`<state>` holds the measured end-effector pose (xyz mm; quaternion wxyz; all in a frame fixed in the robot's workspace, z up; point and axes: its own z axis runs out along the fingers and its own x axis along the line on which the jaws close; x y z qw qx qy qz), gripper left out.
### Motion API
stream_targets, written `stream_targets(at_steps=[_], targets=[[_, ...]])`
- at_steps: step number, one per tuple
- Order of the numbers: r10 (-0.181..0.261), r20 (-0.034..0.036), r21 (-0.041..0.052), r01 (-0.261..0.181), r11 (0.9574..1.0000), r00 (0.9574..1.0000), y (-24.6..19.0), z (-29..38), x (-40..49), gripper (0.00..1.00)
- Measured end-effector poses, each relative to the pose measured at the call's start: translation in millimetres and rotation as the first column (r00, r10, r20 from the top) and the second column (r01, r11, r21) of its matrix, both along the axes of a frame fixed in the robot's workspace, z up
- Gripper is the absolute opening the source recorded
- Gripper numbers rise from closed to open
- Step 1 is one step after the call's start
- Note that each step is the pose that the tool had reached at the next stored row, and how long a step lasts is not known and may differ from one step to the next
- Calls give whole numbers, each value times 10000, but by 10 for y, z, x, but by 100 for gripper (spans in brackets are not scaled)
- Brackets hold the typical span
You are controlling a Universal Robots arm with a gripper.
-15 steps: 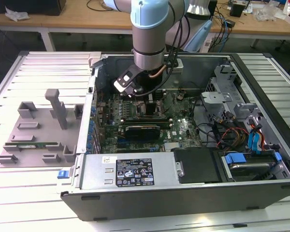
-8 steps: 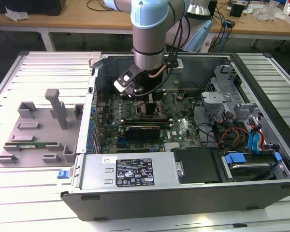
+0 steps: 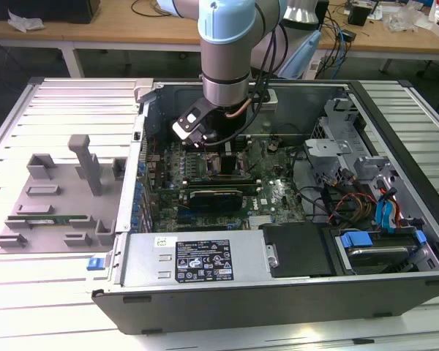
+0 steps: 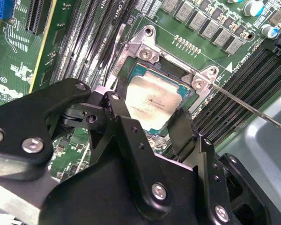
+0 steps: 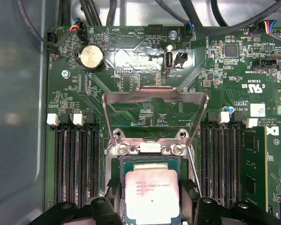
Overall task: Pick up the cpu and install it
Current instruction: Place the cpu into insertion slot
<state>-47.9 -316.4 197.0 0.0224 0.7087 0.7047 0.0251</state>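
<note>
The cpu (image 5: pixel 152 197) is a flat square chip with a silver-grey top. It lies level in the dark socket (image 4: pixel 147 54) on the green motherboard (image 5: pixel 145 115). My gripper (image 5: pixel 151 186) is straight over it, and its black fingers (image 4: pixel 180 124) stand part open at two opposite edges of the cpu (image 4: pixel 152 101). The socket's metal load frame (image 5: pixel 154 96) is flipped open beyond the chip, and its thin lever (image 4: pixel 243 101) sticks out to one side. In the exterior view my gripper (image 3: pixel 221 157) reaches down into the middle of the open computer case (image 3: pixel 395 124).
Black memory slots (image 5: pixel 75 159) run along both sides of the socket, and a green stick (image 5: pixel 255 168) sits in one. A coin battery (image 5: pixel 91 57) and cables lie beyond. A grey fixture tray (image 3: pixel 51 197) stands at the exterior view's left. The power supply (image 3: pixel 197 256) and drive cage (image 3: pixel 380 219) crowd the case.
</note>
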Motion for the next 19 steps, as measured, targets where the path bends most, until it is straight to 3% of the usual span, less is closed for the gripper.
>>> stream_targets(at_steps=[19], targets=[[-29, 0, 0, 29, 10000, 10000, 0, 32, 37, 60]])
